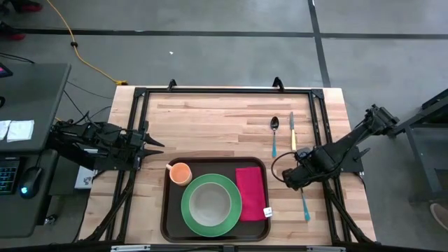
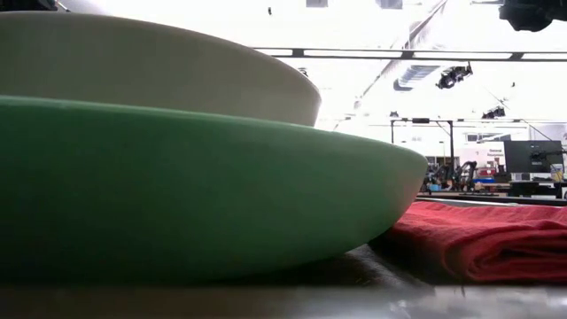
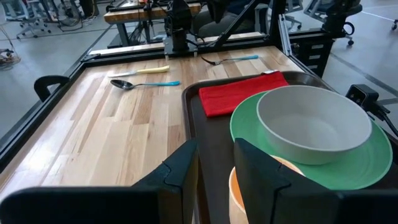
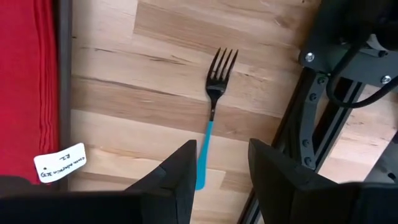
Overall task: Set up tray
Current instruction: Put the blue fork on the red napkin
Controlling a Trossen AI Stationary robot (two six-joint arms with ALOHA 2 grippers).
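- Blue-handled fork (image 4: pixel 211 127) lies straight ahead of your right gripper (image 4: pixel 219 177), handle toward its open, empty jaws.
- Left gripper (image 3: pixel 214 180), half-open, empty, waits far across the tray (image 1: pixel 166 210).

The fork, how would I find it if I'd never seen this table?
Start at the big brown tray holding the green plate. Go past its red napkin to the bare wood under the right hand. The fork lies there alone, dark prongs, blue handle; the spoon and knife lie farther back.
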